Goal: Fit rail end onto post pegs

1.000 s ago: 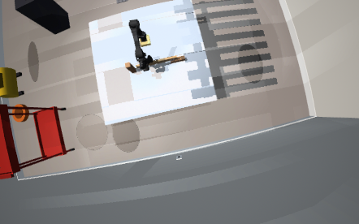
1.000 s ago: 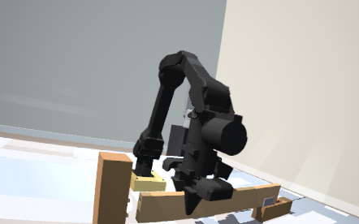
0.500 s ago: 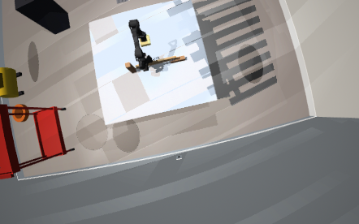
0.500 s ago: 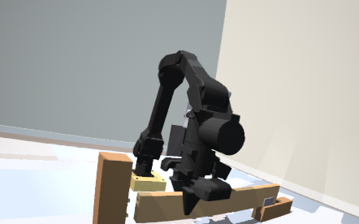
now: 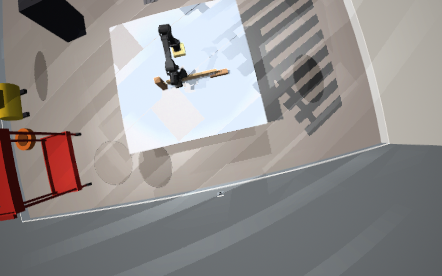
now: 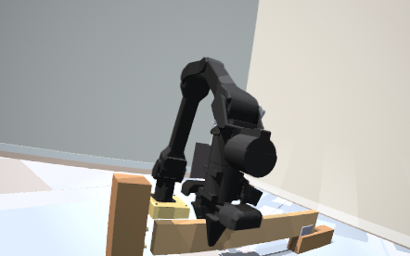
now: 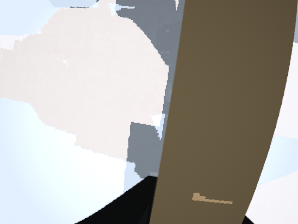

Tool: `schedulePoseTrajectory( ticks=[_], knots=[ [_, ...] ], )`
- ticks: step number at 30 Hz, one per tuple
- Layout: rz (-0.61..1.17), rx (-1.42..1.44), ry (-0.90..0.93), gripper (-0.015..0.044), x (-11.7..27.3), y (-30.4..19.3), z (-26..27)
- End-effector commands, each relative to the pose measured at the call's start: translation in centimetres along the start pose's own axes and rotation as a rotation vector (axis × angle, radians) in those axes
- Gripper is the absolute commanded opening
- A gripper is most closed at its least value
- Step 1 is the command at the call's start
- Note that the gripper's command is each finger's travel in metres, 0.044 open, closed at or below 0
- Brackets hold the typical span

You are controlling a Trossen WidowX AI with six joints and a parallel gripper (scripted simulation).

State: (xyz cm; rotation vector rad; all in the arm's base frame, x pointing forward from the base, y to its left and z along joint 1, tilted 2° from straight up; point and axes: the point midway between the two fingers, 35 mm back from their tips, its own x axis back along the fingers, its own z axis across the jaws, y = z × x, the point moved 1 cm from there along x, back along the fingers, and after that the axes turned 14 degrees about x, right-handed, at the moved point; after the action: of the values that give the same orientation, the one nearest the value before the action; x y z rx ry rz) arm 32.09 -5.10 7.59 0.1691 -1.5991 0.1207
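One rail (image 6: 275, 224), one post (image 6: 128, 215)

The post (image 6: 128, 214) stands upright at the near end of the rail (image 6: 256, 227), and a thin open gap shows between the two in the exterior view. The end effector (image 6: 211, 234) is clamped on the rail just past that gap, its black body filling the room above that stretch. Behind the post, the arm's yellow base block (image 6: 168, 208) and lower link close off the back side. Beyond the end effector, the rail's top lies uncovered as far as the bracket block (image 6: 313, 237). Desk (image 5: 146, 130) in front of the post lies open.
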Motion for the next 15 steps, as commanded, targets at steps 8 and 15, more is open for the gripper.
schedulePoseTrajectory(
  ticks=[8, 15],
  knots=[
    [0.002, 0.002, -0.003, 0.0, 0.18, -0.38, -0.01],
    [0.002, 0.002, -0.003, 0.0, 0.28, -0.58, 0.01]
  ],
)
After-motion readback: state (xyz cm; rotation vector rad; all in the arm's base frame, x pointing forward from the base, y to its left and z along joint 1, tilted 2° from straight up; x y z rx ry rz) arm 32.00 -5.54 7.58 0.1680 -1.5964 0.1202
